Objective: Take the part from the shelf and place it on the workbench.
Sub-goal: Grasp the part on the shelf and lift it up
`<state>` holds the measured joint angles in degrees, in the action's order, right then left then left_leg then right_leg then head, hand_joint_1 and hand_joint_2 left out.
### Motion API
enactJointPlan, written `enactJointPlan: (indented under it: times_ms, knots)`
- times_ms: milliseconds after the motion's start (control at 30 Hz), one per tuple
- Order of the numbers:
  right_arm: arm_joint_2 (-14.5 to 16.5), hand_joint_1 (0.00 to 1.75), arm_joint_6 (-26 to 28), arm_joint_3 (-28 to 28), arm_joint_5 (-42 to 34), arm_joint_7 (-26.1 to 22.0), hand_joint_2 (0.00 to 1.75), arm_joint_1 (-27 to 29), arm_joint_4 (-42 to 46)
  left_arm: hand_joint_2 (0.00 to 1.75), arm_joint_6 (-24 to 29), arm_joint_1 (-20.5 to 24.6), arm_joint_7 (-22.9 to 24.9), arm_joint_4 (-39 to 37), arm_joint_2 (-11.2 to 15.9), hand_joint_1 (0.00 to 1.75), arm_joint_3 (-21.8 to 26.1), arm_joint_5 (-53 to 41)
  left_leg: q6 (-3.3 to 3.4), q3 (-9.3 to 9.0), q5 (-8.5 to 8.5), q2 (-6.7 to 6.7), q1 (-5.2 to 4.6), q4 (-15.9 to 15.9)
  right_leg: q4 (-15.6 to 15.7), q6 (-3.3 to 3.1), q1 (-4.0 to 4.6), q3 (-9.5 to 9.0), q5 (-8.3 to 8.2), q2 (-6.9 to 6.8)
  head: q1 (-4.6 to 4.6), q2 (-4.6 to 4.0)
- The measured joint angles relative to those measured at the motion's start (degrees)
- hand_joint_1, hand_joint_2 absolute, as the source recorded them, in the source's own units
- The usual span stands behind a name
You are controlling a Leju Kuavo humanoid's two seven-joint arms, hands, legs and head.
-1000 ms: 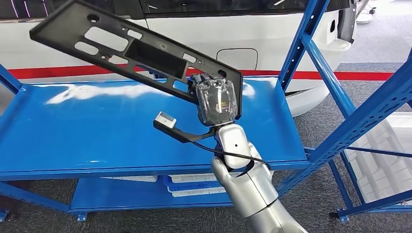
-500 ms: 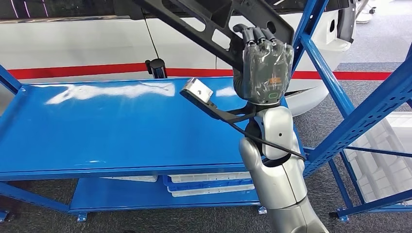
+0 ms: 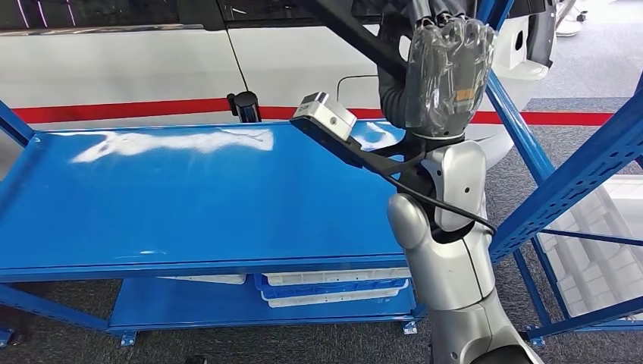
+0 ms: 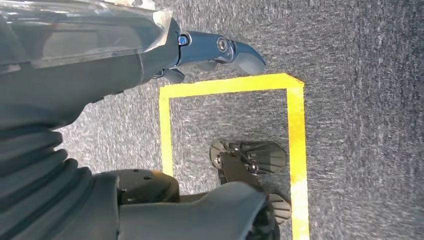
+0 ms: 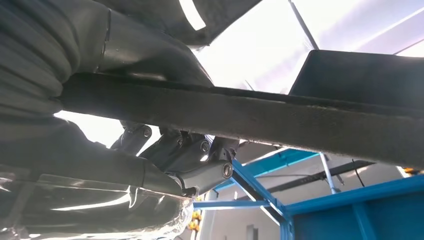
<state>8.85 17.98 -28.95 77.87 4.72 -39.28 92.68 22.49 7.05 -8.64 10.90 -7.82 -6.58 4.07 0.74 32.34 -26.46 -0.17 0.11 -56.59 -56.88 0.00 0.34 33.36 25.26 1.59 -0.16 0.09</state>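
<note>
Overhead, the right hand [image 3: 447,72] grips the black part [image 3: 356,34] above the blue shelf [image 3: 189,197].

Car workshop (blue shelving [image 3: 189,197], car [image 3: 152,68])

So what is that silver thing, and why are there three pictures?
It's a robot's arm. One picture is from its head, looking down; the other two are from small cameras at its wrists. The right robot hand, wrapped in clear plastic, holds a long black part lifted high above the blue shelf. The right wrist view sees that part from underneath. The left robot hand hangs by the grey floor with yellow tape, holding nothing.
</note>
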Motion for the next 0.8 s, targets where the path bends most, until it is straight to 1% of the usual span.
enactJointPlan:
  times_ms: [67, 133, 200, 233, 300, 333, 400, 433, 500, 533, 567, 600, 633, 667, 700, 733, 767, 800]
  knots:
    - [-0.13, 1.75, 0.91, -0.05, -2.88, -0.40, 1.75, 0.00, -0.25, 1.75, -1.98, 0.01, -0.81, 0.04, -0.09, 0.00, 0.24, 0.45, 0.00, 0.00, 0.00, 0.00, 0.00, 0.00, 0.00, 0.00, 0.00, 0.00, 0.00, 0.00, 0.00, 0.00]
    - [-0.28, 1.75, 1.69, -0.03, -9.87, -1.99, 1.75, 0.23, -0.52, 1.75, -4.56, -0.01, -3.10, 0.05, -0.21, 0.00, 0.74, 1.31, 0.00, 0.00, 0.00, 0.00, 0.00, 0.00, 0.00, 0.00, 0.00, 0.00, 0.00, 0.00, 0.00, 0.00]
    - [-0.51, 1.75, 1.54, 0.24, -21.02, -5.27, 1.75, 0.99, -0.65, 1.75, -6.67, -0.04, -5.33, 0.05, -0.32, 0.00, 1.54, 2.15, 0.03, 0.02, -0.03, -0.01, -0.02, -0.05, 0.02, 0.02, -0.04, -0.01, -0.01, -0.01, 0.00, 0.00]
    - [-0.63, 1.75, 1.00, 0.49, -27.34, -7.36, 1.75, 1.54, -0.68, 1.75, -7.41, -0.09, -5.58, 0.05, -0.34, 0.00, 1.92, 2.46, 0.09, 0.04, -0.06, -0.01, -0.05, -0.10, 0.03, 0.04, -0.10, -0.01, -0.02, 0.00, 0.01, 0.00]
    - [-0.86, 1.75, -0.72, 1.17, -39.82, -11.77, 1.75, 2.88, -0.72, 1.75, -7.89, -0.36, -4.71, 0.04, -0.27, 0.00, 2.73, 2.93, 0.23, 0.10, -0.15, -0.03, -0.11, -0.24, 0.06, 0.08, -0.26, -0.03, -0.04, 0.00, -0.02, 0.00]
    - [-0.97, 1.75, -1.55, 1.50, -44.59, -13.51, 1.75, 3.56, -0.73, 1.75, -7.58, -0.60, -4.06, 0.04, -0.20, 0.00, 3.13, 3.12, 0.31, 0.11, -0.19, -0.03, -0.13, -0.28, 0.06, 0.09, -0.31, -0.02, -0.04, 0.00, -0.04, 0.00]
    - [-1.16, 1.75, -2.61, 1.97, -49.90, -15.53, 1.75, 4.66, -0.73, 1.75, -6.54, -1.11, -3.21, 0.03, 0.00, 0.00, 3.78, 3.22, 0.53, 0.15, -0.26, -0.03, -0.22, -0.37, 0.09, 0.20, -0.42, -0.02, -0.04, 0.00, -0.04, 0.00]
    - [-1.23, 1.75, -2.85, 2.10, -50.83, -15.86, 1.75, 4.96, -0.72, 1.75, -6.21, -1.29, -3.01, 0.03, 0.10, 0.00, 4.03, 3.23, 0.71, 0.15, -0.25, -0.03, -0.30, -0.34, 0.16, 0.32, -0.48, -0.04, -0.06, 0.00, -0.05, 0.00]
    - [-1.31, 1.75, -3.08, 2.35, -51.49, -16.03, 1.75, 5.28, -0.65, 1.75, -5.94, -1.42, -2.87, 0.04, 0.23, 0.00, 4.34, 3.23, 1.28, -0.44, 0.26, 0.08, -0.14, 0.67, -0.01, 0.66, -0.36, 0.09, 0.17, -0.15, -0.05, 0.00]
    - [-1.34, 1.75, -3.15, 2.49, -51.61, -16.06, 1.75, 5.36, -0.61, 1.75, -5.84, -1.41, -2.83, 0.04, 0.24, 0.00, 4.44, 3.23, 1.62, -0.87, 0.60, 0.17, 0.01, 1.34, -1.02, 0.71, -0.30, 0.56, 0.75, -0.32, 0.02, 0.00]
    - [-1.39, 1.75, -3.21, 2.62, -51.67, -16.11, 1.75, 5.43, -0.57, 1.75, -5.76, -1.40, -2.80, 0.04, 0.24, 0.00, 4.50, 3.23, 1.88, -1.30, 0.89, 0.27, 0.20, 1.97, -3.22, 0.69, -0.28, 1.61, 1.82, -0.51, 0.14, 0.00]
    - [-1.49, 1.75, -3.27, 2.73, -51.69, -16.16, 1.75, 5.55, -0.56, 1.75, -5.71, -1.41, -2.76, 0.04, 0.23, 0.00, 4.59, 3.23, 2.00, -1.51, 0.99, 0.33, 0.25, 2.24, -6.55, 0.63, -0.49, 3.23, 3.23, -0.68, 0.26, 0.00]
    - [-1.62, 1.75, -3.32, 2.83, -51.69, -16.22, 1.75, 5.67, -0.56, 1.75, -5.68, -1.42, -2.73, 0.04, 0.23, 0.00, 4.69, 3.23, 2.07, -1.57, 0.98, 0.36, 0.31, 2.30, -10.55, 0.64, -0.69, 5.21, 4.73, -0.74, 0.36, 0.00]
    - [-1.75, 1.75, -3.36, 2.89, -51.69, -16.26, 1.75, 5.87, -0.56, 1.75, -5.68, -1.45, -2.70, 0.04, 0.23, 0.00, 4.79, 3.23, 2.01, -1.58, 0.91, 0.35, 0.35, 2.29, -14.05, 0.85, -0.97, 7.05, 5.77, -0.78, 0.42, 0.00]
    - [-1.88, 1.75, -3.40, 2.92, -51.69, -16.27, 1.75, 6.10, -0.57, 1.75, -5.68, -1.49, -2.68, 0.03, 0.22, 0.00, 4.86, 3.23, 1.89, -1.63, 0.80, 0.34, 0.43, 2.25, -15.93, 1.30, -1.30, 8.13, 6.03, -0.84, 0.43, 0.00]
    - [-1.98, 1.75, -3.43, 2.94, -51.69, -16.28, 1.75, 6.28, -0.57, 1.75, -5.68, -1.52, -2.66, 0.03, 0.22, 0.00, 4.90, 3.23, 1.67, -1.68, 0.66, 0.32, 0.59, 2.18, -15.71, 2.00, -1.66, 8.16, 5.39, -0.96, 0.45, 0.00]
    - [-2.04, 1.75, -3.44, 2.94, -51.68, -16.28, 1.75, 6.38, -0.57, 1.75, -5.68, -1.54, -2.64, 0.03, 0.22, 0.00, 4.92, 3.23, 1.33, -1.76, 0.44, 0.27, 0.82, 2.00, -13.20, 2.85, -2.05, 7.04, 3.94, -1.14, 0.47, 0.00]
    - [-2.08, 1.75, -3.44, 2.94, -51.69, -16.31, 1.75, 6.42, -0.57, 1.75, -5.67, -1.56, -2.63, 0.03, 0.22, 0.00, 4.94, 3.23, 0.85, -1.78, 0.12, 0.23, 1.01, 1.62, -9.07, 3.77, -2.50, 5.10, 2.20, -1.47, 0.51, 0.00]
